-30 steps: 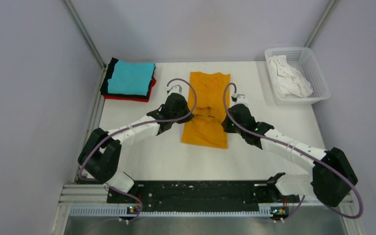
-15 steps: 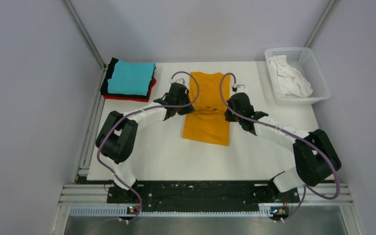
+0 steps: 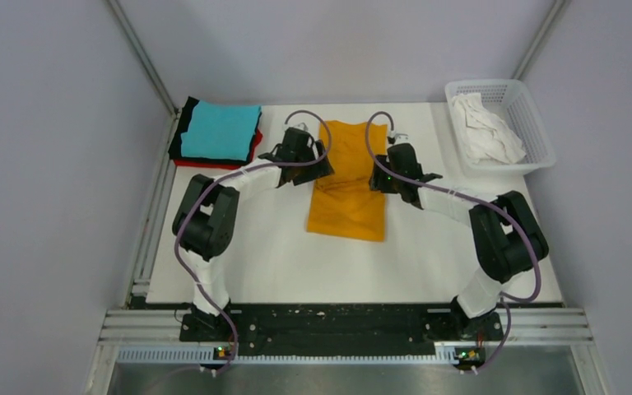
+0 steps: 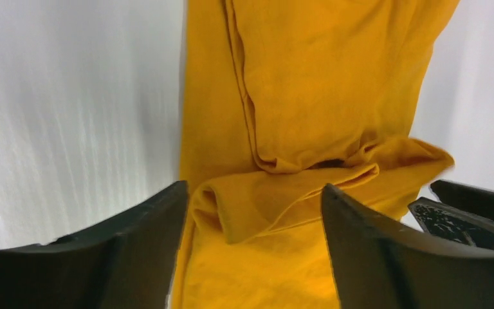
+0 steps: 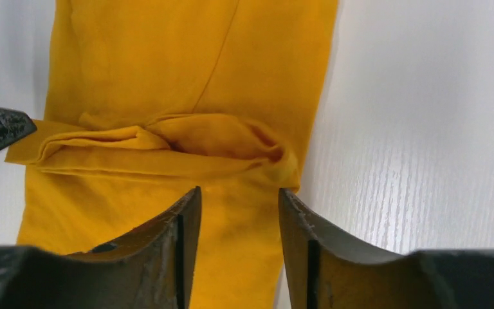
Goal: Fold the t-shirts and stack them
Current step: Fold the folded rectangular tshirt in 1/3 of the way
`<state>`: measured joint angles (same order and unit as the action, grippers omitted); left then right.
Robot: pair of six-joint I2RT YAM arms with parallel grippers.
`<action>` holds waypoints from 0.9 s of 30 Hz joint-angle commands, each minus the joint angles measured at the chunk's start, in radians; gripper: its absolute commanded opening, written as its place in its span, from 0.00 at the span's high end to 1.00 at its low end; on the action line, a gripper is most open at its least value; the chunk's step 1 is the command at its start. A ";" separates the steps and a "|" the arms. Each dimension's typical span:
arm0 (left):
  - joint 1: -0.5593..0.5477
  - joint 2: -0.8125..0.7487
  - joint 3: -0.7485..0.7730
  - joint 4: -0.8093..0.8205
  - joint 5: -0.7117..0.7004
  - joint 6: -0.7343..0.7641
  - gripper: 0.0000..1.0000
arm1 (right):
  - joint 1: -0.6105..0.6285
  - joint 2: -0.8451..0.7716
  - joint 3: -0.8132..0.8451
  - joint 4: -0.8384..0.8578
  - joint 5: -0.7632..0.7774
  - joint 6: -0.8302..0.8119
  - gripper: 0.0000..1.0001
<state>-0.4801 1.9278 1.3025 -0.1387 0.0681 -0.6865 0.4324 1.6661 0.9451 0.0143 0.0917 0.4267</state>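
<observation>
Two arms at the orange-yellow t-shirt [image 3: 347,202], centre of the frame.
The left gripper [image 4: 254,190] and the right gripper [image 5: 239,193] both stand with jaws apart at either end of its bunched fold.

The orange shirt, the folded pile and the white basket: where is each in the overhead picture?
orange-yellow shirt [image 3: 346,214], top view, its flat near half.
folded pile [image 3: 218,132], top view, the cyan shirt on top.
white basket [image 3: 536,123], top view, its right mesh wall.

Bare table [image 3: 280,263] lies open along the near side, shirt stack [image 3: 218,132] crowds the far left, basket [image 3: 535,123] blocks the far-right corner
</observation>
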 commanded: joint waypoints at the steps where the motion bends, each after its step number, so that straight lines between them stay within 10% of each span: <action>1: 0.030 -0.018 0.068 -0.037 0.013 0.014 0.09 | -0.009 -0.007 0.089 -0.009 0.006 -0.016 0.40; 9: 0.031 -0.276 -0.198 0.006 0.014 0.005 0.01 | -0.005 -0.168 -0.068 0.021 -0.112 0.023 0.03; 15: 0.026 -0.490 -0.509 0.039 0.025 -0.072 0.01 | 0.055 -0.270 -0.197 0.198 -0.349 0.012 0.01; 27: 0.025 -0.799 -0.762 0.007 -0.120 -0.140 0.01 | 0.166 0.139 0.092 0.306 -0.430 0.050 0.01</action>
<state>-0.4534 1.1843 0.5591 -0.1799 -0.0124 -0.8097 0.5980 1.7039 0.8982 0.2398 -0.3275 0.4648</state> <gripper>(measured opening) 0.991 0.987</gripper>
